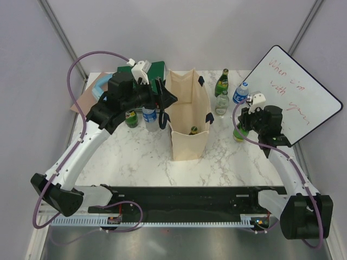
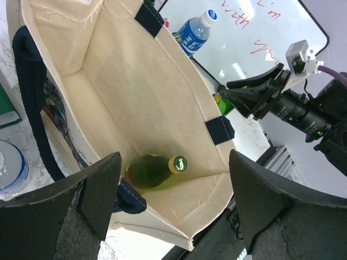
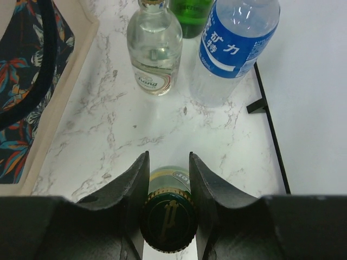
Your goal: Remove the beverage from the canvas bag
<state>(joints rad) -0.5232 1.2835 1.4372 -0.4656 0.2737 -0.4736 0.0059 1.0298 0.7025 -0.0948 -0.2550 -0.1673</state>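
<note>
Tall cream-beige canvas bag (image 1: 188,145) with navy strap handles is standing open in the middle of the white marble counter (image 1: 135,157). Green glass bottle (image 2: 154,171) with a green cap is sitting deep inside, at the bottom against the bag's near end wall. Left hand (image 1: 165,102) is hovering released at the bag's left rim, its fingers (image 2: 97,189) spread wide and gripping nothing. Right hand (image 3: 168,162) is clenching the neck of a separate dark green bottle (image 3: 168,219), right of the bag. A clear glass bottle (image 3: 154,54) and a blue-labelled plastic water bottle (image 3: 230,49) are standing just beyond.
</note>
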